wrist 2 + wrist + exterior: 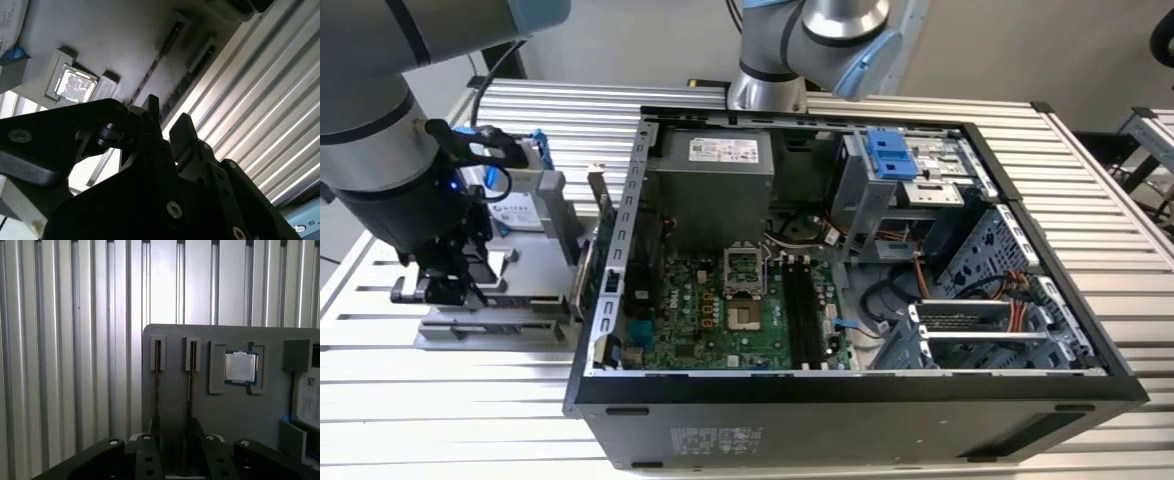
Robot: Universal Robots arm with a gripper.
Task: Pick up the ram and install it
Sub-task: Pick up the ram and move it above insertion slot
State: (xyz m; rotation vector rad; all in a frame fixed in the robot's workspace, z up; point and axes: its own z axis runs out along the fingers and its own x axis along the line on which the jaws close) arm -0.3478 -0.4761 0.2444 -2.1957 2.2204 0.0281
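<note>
In the first wrist view, the ram (190,372) stands on edge as a thin dark strip in a slot of the grey holder block (230,410), with a second such strip (157,371) in the slot beside it. My gripper (174,432) hovers just over the near ends of these two slots. Its black fingers (196,427) are apart with nothing between them. In the second wrist view the gripper (167,122) shows a narrow gap, and one slotted strip (192,75) runs toward it. In the exterior view the gripper (447,285) hangs over the holder block at that view's left, outside the computer case.
The open computer case (854,385) lies on the ribbed metal table (454,400), with the green motherboard (700,315) and its black memory slots (807,315) inside. A processor chip (241,367) sits in the holder block. A second arm's base (767,90) stands behind the case.
</note>
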